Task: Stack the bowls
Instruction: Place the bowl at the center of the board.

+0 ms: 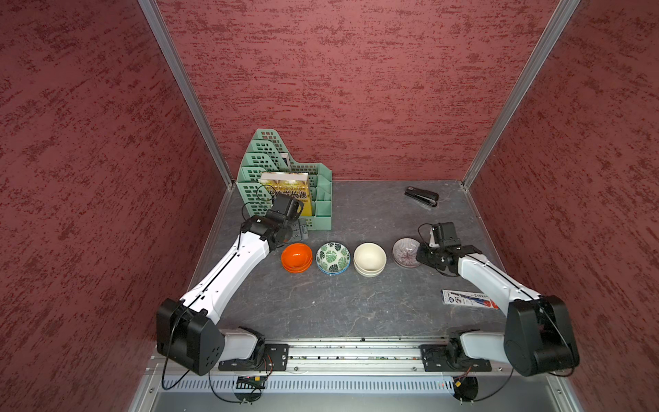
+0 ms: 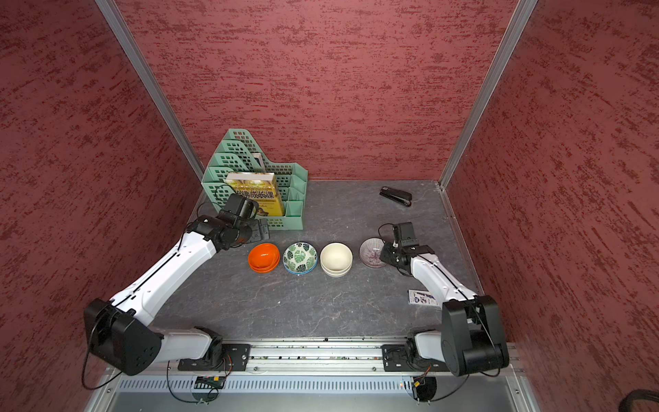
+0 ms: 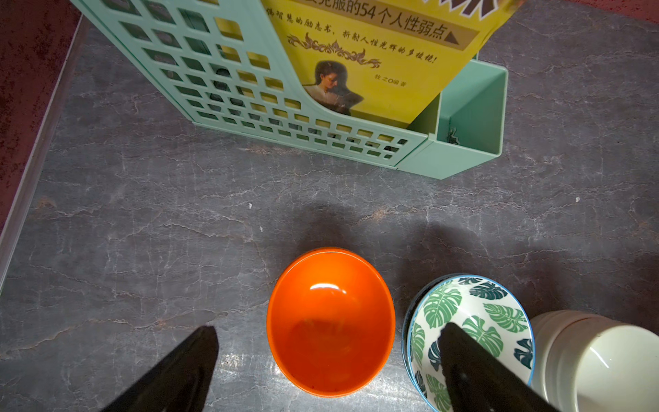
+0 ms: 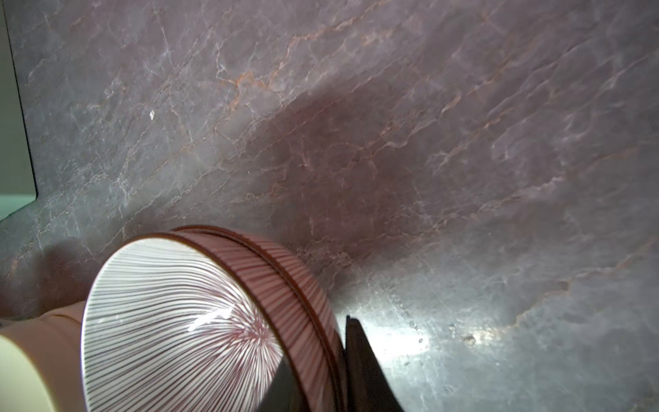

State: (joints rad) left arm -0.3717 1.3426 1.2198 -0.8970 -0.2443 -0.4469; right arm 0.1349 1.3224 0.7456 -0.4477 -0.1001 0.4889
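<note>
Verify right hand (image 1: 419,254) clamped on lined bowl (image 1: 404,252) rim, side away from cream stack (image 1: 369,258); verify left hand (image 3: 330,330) spread apart, nearest orange stack (image 1: 296,257).

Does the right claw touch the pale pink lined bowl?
Touching. The right wrist view shows the right claw pinching the rim of the pale pink lined bowl, one finger against its outer wall.

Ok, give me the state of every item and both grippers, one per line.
orange bowls: nested, upright
leaf bowls: nested, upright
cream bowls: nested, upright
lined bowls: nested, top one's rim gripped
left gripper: open, empty
right gripper: shut on the top lined rim
stapler: closed, lying flat
book: standing in green rack
</note>
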